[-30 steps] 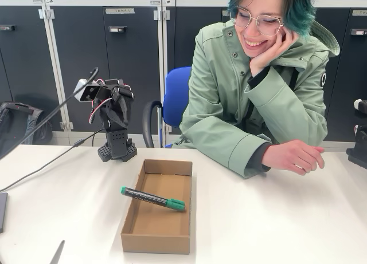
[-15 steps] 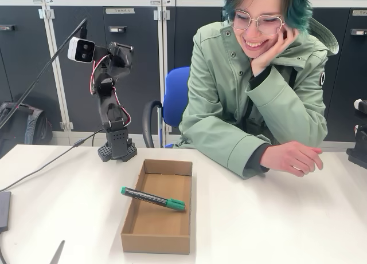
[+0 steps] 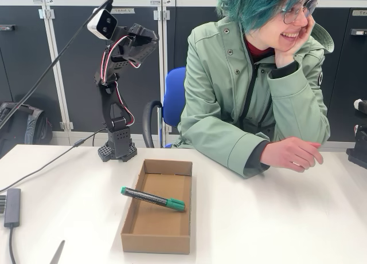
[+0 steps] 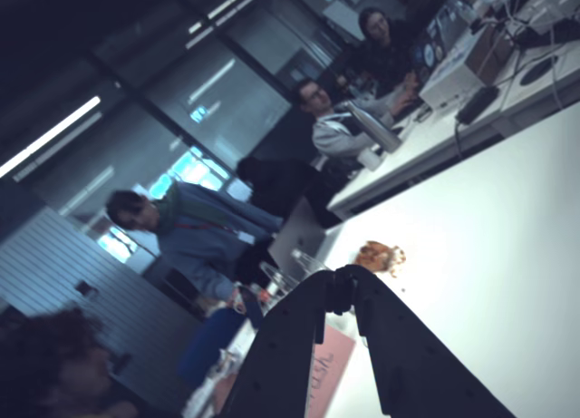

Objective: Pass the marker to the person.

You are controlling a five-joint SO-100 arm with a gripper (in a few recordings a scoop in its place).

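The marker (image 3: pixel 153 199), black with a green cap and green end, lies slanted across an open cardboard box (image 3: pixel 155 241), its left end sticking out over the rim, on the white table. My gripper (image 3: pixel 150 39) is raised high above the arm's base at the back left, far above the marker and holding nothing. In the wrist view its two dark fingers (image 4: pixel 299 336) meet at the tips, so my gripper (image 4: pixel 340 277) is shut and points out into the room. The person (image 3: pixel 252 98) sits behind the table on the right, head turned to the right, one hand (image 3: pixel 292 153) resting on the tabletop.
A cable runs from the arm's base (image 3: pixel 117 149) across the table's left side to a small grey adapter (image 3: pixel 12 207). A blue chair (image 3: pixel 175 98) and dark cabinets stand behind. A black object (image 3: pixel 359 145) sits at the right edge. The wrist view shows other people at distant desks.
The arm has unfolded and lifted its gripper and camera up and to the right. The person turned their head to the right. The grey adapter slid further onto the table.
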